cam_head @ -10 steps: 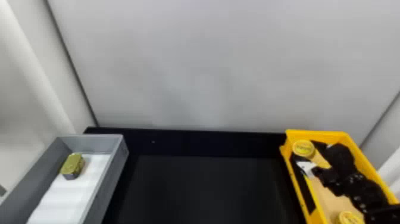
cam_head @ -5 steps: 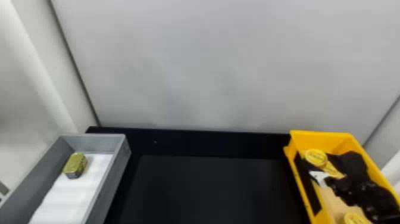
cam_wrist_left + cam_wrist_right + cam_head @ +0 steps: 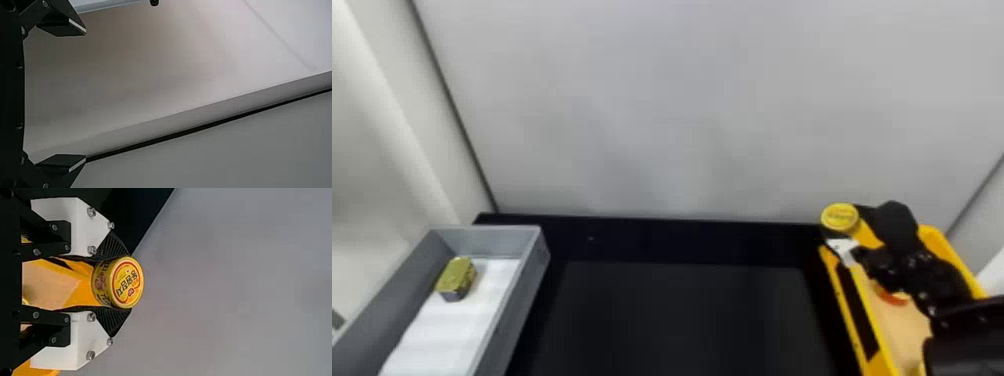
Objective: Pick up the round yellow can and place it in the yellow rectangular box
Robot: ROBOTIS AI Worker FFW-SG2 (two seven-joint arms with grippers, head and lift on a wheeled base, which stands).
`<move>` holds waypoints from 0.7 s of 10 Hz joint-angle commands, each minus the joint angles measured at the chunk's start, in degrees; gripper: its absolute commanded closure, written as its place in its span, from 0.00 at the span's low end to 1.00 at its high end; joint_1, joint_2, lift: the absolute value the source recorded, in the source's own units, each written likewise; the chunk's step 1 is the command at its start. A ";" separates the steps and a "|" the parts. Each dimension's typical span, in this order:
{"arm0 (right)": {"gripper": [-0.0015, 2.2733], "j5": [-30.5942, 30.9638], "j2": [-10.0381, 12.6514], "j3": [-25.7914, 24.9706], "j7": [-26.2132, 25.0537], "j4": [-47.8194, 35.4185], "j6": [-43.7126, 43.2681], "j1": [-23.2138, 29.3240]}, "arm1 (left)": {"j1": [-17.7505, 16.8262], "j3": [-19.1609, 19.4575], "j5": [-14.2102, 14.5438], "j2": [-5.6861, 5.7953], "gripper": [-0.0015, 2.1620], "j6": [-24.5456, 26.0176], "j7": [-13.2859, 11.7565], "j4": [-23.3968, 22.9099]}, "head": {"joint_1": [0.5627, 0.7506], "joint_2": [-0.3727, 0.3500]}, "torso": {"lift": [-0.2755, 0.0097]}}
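Round yellow can (image 3: 840, 217) is held in the right gripper (image 3: 848, 226), near the far left corner of the yellow box (image 3: 939, 245); its lid is turned toward the head camera. In the right wrist view the can's side is pinched between two black ribbed fingertips (image 3: 113, 246), one on each side, with white mounts (image 3: 62, 223) behind them (good contact seen on both).

Beneath the right arm, a pale brown base (image 3: 902, 325) is seen in the yellow box, with a red curved piece (image 3: 893, 299) partly covered by the arm (kind cannot be told).

Left gripper (image 3: 85, 95) is seen in its own wrist view, fingers spread well apart, nothing grasped.

At the robot's left, a gold tin (image 3: 456, 277) is set on white lining (image 3: 452, 330) inside the grey box (image 3: 524, 300). Between the two boxes, a black table (image 3: 682, 320) is backed by a pale wall (image 3: 682, 110).
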 commanded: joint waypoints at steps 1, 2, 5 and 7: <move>0.32 0.11 -0.07 0.39 0.03 -0.27 1.15 0.38 | 0.20 0.43 -0.03 -0.15 0.06 0.00 -0.01 0.06 | 0.35 0.53 | 0.77; 0.32 0.11 0.11 0.83 0.03 -0.27 1.24 0.55 | 0.29 0.43 -0.03 -0.15 0.06 0.00 -0.01 0.06 | 0.35 0.53 | 0.77; 0.32 -0.33 0.90 4.35 0.03 -0.09 1.24 0.55 | 0.20 0.08 -0.03 -0.15 0.06 -0.09 -0.01 0.32 | 0.35 0.53 | 0.77; 0.32 -1.38 1.51 6.81 0.03 1.32 1.33 0.55 | 0.29 -0.45 -0.03 -0.15 0.06 -0.18 0.07 0.76 | 0.35 0.53 | 0.77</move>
